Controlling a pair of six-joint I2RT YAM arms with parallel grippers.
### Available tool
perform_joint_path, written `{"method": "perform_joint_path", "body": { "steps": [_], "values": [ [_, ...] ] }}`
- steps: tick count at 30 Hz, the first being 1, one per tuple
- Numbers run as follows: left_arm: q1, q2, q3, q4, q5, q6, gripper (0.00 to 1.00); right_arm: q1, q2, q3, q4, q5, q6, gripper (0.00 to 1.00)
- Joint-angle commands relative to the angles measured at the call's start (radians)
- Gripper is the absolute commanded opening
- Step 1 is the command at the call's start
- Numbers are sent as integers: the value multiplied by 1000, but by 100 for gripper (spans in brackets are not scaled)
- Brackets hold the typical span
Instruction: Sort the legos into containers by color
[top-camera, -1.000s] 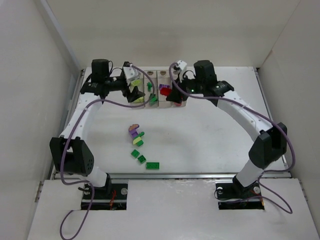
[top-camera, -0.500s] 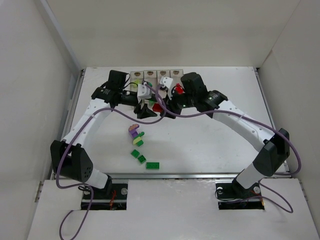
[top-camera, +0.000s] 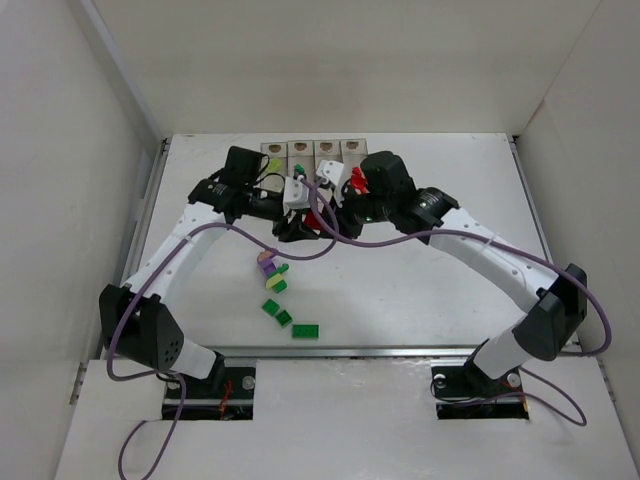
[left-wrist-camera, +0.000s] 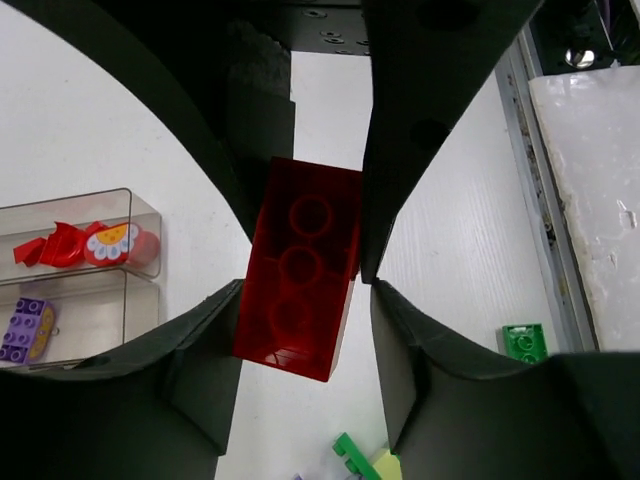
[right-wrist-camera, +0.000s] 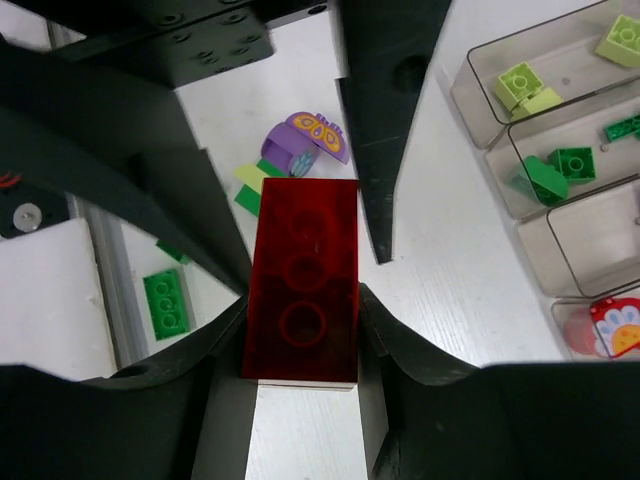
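A red lego (top-camera: 315, 218) hangs above the table just in front of the containers (top-camera: 313, 150). My right gripper (right-wrist-camera: 302, 300) is shut on the red lego (right-wrist-camera: 305, 290), one finger on each long side. From the opposite side my left gripper (left-wrist-camera: 307, 285) straddles the same brick (left-wrist-camera: 300, 270). Its jaws are still open, with a thin gap on one side. The boxes (right-wrist-camera: 470, 90) hold yellow-green bricks (right-wrist-camera: 520, 82), dark green ones (right-wrist-camera: 560, 165) and red pieces (left-wrist-camera: 90, 243). A purple brick (left-wrist-camera: 25, 328) lies in the neighbouring box.
Loose legos lie on the table nearer the arm bases: a purple piece (top-camera: 267, 262), a yellow-green one (top-camera: 277, 285) and green bricks (top-camera: 272, 308) (top-camera: 306, 331). White walls close in the table left, right and behind.
Both grippers came away from the containers and met in the middle. The right one carried the red lego there. The left gripper's jaws narrowed around it.
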Motion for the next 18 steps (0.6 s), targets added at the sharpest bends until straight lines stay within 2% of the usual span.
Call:
{"method": "perform_joint_path", "body": {
  "steps": [1,2,5,6,7,14,15,16,17,18],
  "values": [
    [-1,-36,-7,-17,1,9,44,20,-45,3,41,2,-22,0],
    [-1,-36,-7,-17,1,9,31,20,-45,3,41,2,-22,0],
    [-1,-36,-7,-17,1,9,13,29,-45,3,41,11,-22,0],
    [-1,-36,-7,-26,1,9,3,29,-45,3,32,11,-22,0],
    [-1,-36,-7,-26,1,9,0,29,-36,3,32,23,-31,0],
    [-1,-36,-7,-26,1,18,0,29,-16,3,20,34,-31,2],
    [-1,-45,-7,-26,1,18,0,29,-16,3,11,46,-31,8],
    [-1,-46,-7,-26,1,29,0,29,5,3,-11,60,-31,57],
    [-1,-46,-7,-26,1,29,0,29,6,3,-11,60,-31,58],
    [8,-46,-7,-26,1,29,0,29,18,3,-11,71,-31,66]
  ]
}}
